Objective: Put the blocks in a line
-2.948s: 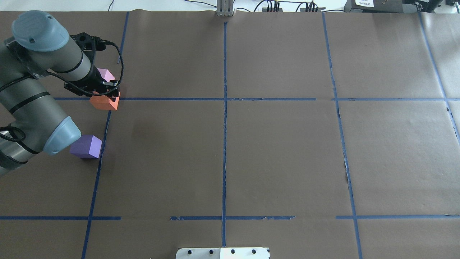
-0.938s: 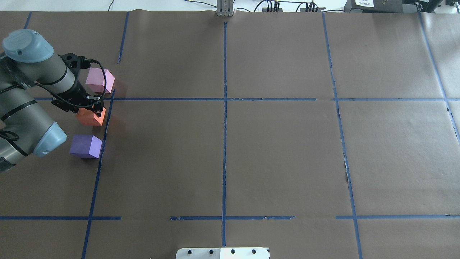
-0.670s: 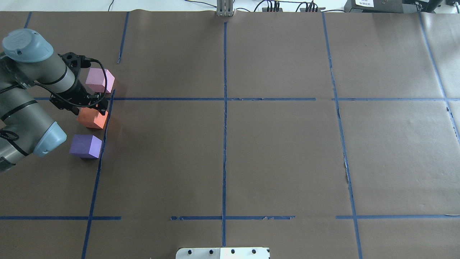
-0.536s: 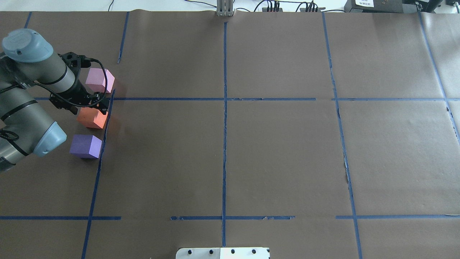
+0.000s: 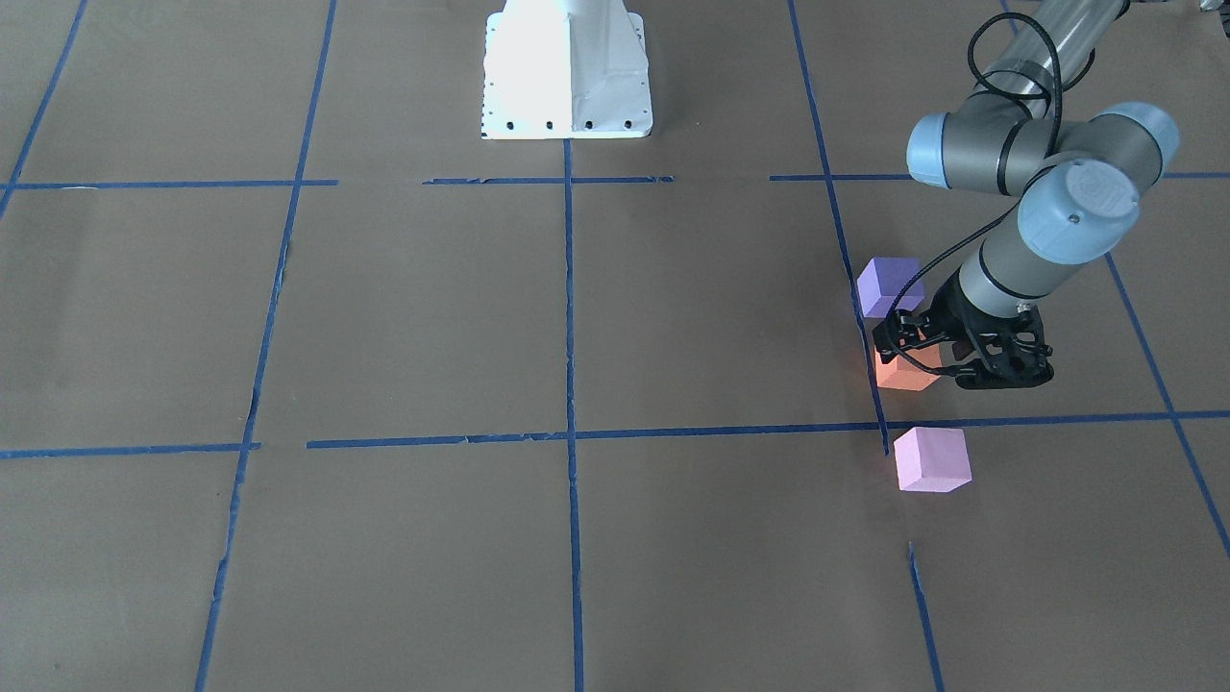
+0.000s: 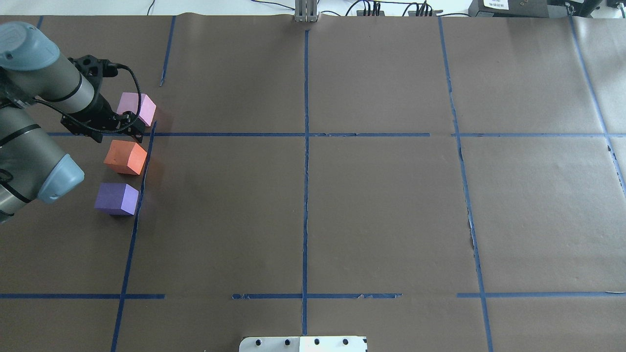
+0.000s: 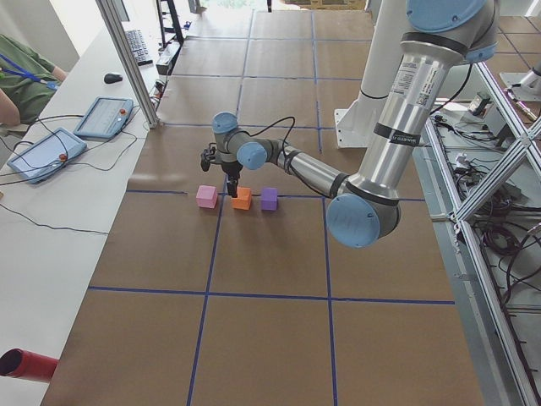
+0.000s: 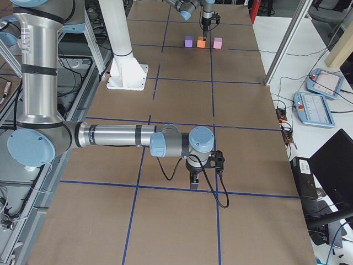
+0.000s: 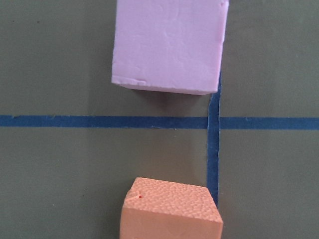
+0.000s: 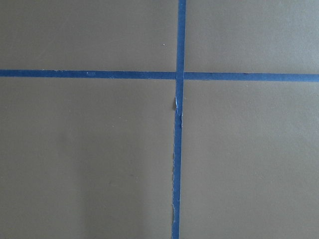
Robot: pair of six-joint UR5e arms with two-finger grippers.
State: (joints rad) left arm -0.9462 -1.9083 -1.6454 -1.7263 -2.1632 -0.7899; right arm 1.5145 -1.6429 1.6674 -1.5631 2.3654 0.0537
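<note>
Three blocks stand in a row on the brown paper near a blue tape line: the pale pink block (image 6: 137, 108), the orange block (image 6: 125, 157) and the violet-purple block (image 6: 117, 198). In the front view they are the purple (image 5: 889, 285), orange (image 5: 906, 373) and pink (image 5: 930, 458) blocks. My left gripper (image 6: 120, 133) is open and empty, raised just above the orange block, between it and the pink one. The left wrist view shows the pink block (image 9: 169, 45) and the orange block's top (image 9: 169, 209), no fingers. My right gripper (image 8: 194, 179) hangs over a tape crossing far away; I cannot tell its state.
The robot's white base plate (image 5: 567, 67) stands at the table's middle near edge. Blue tape lines (image 6: 305, 146) divide the brown paper into a grid. Tablets (image 7: 106, 116) and cables lie on the white bench on the operators' side, where a person sits.
My left gripper carried the orange block back toward the purple one, set it down between pink and purple, let go and rose away toward the pink block.
</note>
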